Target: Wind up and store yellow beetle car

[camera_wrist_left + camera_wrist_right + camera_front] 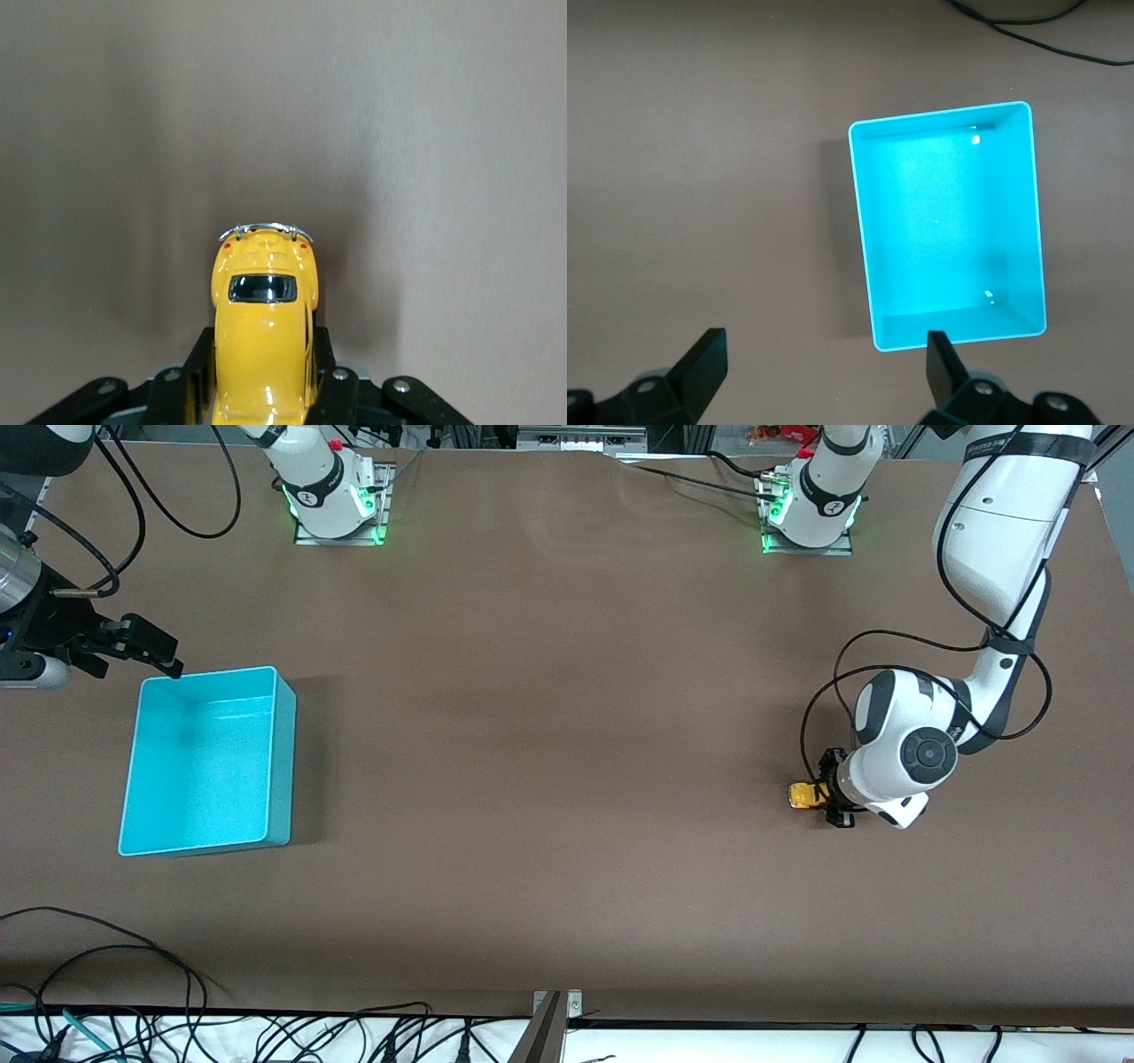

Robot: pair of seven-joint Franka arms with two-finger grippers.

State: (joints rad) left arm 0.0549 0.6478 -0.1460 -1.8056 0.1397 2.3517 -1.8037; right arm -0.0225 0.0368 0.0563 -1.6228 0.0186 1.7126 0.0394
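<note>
The yellow beetle car is low at the brown table, toward the left arm's end. My left gripper is shut on it, a black finger pressed against each side of its body; its rear window and chrome bumper stick out past the fingertips. The turquoise bin stands toward the right arm's end with nothing in it. My right gripper hangs open over the table beside the bin's corner, with nothing between its fingers.
Both arm bases stand along the table's edge farthest from the front camera. Loose black cables lie at the edge nearest the front camera, toward the right arm's end. Bare brown tabletop stretches between the car and the bin.
</note>
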